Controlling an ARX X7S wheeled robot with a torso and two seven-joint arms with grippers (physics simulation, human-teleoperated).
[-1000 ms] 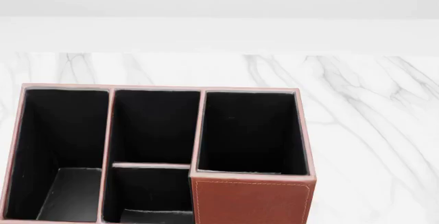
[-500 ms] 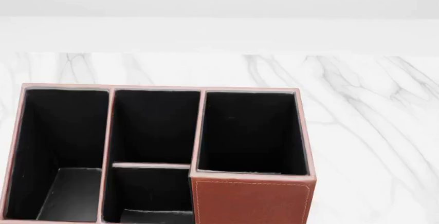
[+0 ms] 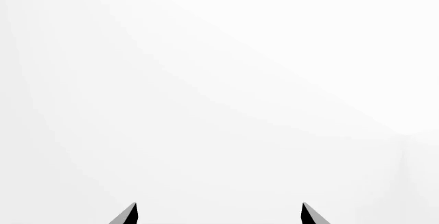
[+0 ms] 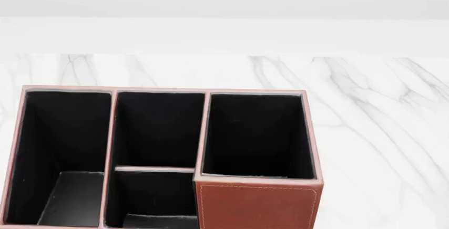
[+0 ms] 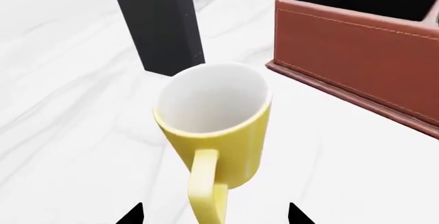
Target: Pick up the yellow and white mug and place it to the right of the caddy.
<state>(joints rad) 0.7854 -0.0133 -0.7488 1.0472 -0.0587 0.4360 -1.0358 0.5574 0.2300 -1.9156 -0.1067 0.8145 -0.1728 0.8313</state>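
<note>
The yellow and white mug [image 5: 218, 131] stands upright on the white marble bench [image 5: 61, 131], its loop handle turned toward the right hand [image 5: 215, 215], whose two dark fingertips sit apart on either side of that handle, open and empty; that lineup looks meant to let the fingers close around the mug body or handle in a straight approach. Beyond the mug stands a black upright slab [image 5: 161, 26], just beside it but apart, and the caddy [image 5: 357, 54] sits near the mug, reddish-brown with stitched edges, not touching it. From the head view the caddy [image 4: 256, 205] fills the near-left part of the bench [image 4: 379, 134], its black-lined compartments empty, and bare marble runs from its taller section toward the bench's right edge, which is probably where the mug should go. The mug does not show there. The left hand [image 3: 218, 215] faces only blank white, tips spread, holding nothing. A plain white wall rises behind the bench's far edge.
</note>
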